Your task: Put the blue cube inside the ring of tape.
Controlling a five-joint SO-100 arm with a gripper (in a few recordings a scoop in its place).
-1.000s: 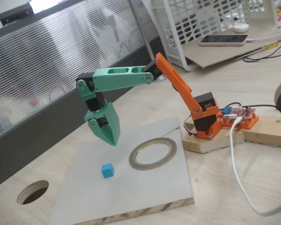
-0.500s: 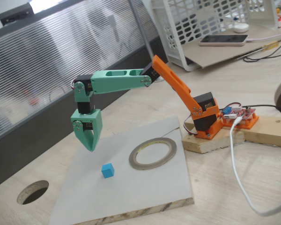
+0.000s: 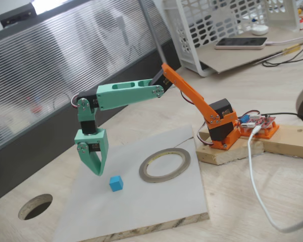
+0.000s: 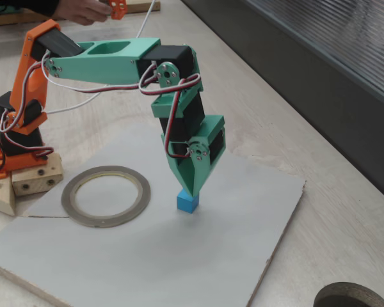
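The cube [image 3: 116, 183] lies free on the grey board [image 3: 156, 212], well short of the tape ring [image 3: 164, 165], so the grab is not yet made. The gripper [image 3: 97, 172] hangs tip-down just beside and above the cube, on the side away from the ring, jaws together in a point, presumably lining up before opening
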